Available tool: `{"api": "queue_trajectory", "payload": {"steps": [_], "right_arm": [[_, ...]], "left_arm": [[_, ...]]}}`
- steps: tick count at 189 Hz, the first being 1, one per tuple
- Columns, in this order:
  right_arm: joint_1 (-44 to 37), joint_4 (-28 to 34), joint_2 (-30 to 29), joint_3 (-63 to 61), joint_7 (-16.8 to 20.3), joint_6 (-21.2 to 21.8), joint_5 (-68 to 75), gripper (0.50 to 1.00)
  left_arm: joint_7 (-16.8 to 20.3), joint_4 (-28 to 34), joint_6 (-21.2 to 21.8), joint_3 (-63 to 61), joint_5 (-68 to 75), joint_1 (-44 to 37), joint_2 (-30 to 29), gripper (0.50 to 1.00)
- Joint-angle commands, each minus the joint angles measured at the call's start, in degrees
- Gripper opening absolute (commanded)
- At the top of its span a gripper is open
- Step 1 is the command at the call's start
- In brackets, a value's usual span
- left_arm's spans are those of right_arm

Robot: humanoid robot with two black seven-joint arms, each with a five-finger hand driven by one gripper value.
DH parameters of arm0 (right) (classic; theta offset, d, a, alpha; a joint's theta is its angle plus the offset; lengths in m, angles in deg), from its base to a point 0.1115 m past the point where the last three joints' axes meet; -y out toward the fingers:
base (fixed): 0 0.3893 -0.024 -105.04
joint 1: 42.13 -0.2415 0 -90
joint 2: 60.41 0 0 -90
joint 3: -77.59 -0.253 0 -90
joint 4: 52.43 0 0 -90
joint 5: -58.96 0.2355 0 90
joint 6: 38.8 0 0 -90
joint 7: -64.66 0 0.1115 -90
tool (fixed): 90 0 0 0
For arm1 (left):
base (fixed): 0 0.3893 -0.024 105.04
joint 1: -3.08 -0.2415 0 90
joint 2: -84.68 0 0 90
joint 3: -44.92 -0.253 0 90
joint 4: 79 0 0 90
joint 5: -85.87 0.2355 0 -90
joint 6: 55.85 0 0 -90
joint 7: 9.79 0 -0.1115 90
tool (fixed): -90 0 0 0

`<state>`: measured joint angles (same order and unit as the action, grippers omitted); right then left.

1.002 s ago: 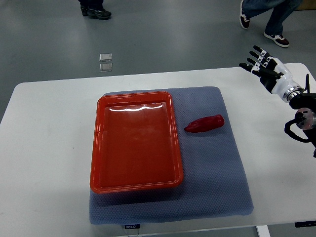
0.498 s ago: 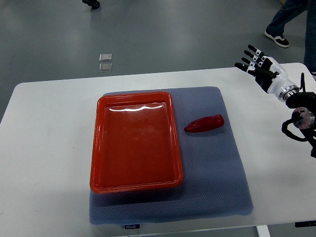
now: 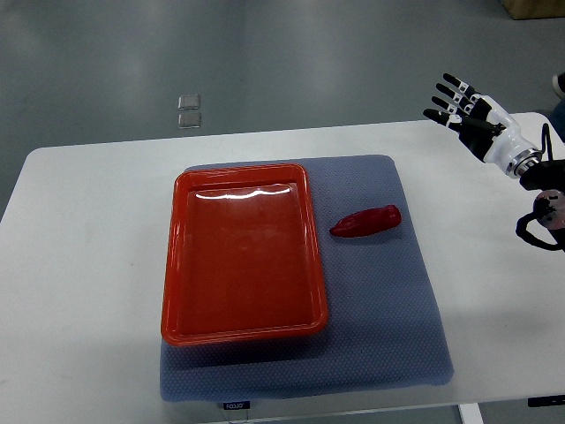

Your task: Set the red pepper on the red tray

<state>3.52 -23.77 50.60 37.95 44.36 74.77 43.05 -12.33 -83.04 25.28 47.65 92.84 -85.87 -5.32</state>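
Note:
A red pepper (image 3: 366, 221) lies on its side on the blue-grey mat (image 3: 388, 309), just right of the red tray (image 3: 240, 252). The tray holds nothing. My right hand (image 3: 459, 104) hovers over the table's far right corner with its fingers spread and nothing in it. It is well up and to the right of the pepper. The left arm does not show.
The white table (image 3: 88, 265) carries the mat with the tray on it. Two small square plates (image 3: 189, 111) lie on the grey floor beyond the table's far edge. A person's shoe (image 3: 559, 84) shows at the right edge.
My right hand has risen slightly and drifted right, staying open. One of the people at the back has left the view; the other still shows partly at the right edge. Pepper and tray have not moved.

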Motion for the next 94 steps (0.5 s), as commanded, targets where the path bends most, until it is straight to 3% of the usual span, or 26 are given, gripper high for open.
{"api": "queue_trajectory", "payload": {"steps": [1,23,94], "right_arm": [[-0.2,0.1,0.9,0.2,0.0,0.8,-0.8,0.977],[-1.1,0.5,1.6,0.2,-0.8,0.9,-3.2,0.975],[-1.6,5.4,6.4,0.3,-13.6,0.4,-30.8,0.973]], "left_arm": [[0.0,0.0,0.0,0.0,0.1,0.0,0.0,1.0],[0.0,0.0,0.0,0.0,0.1,0.0,0.0,1.0],[0.0,0.0,0.0,0.0,0.0,0.0,0.0,1.0]]}}
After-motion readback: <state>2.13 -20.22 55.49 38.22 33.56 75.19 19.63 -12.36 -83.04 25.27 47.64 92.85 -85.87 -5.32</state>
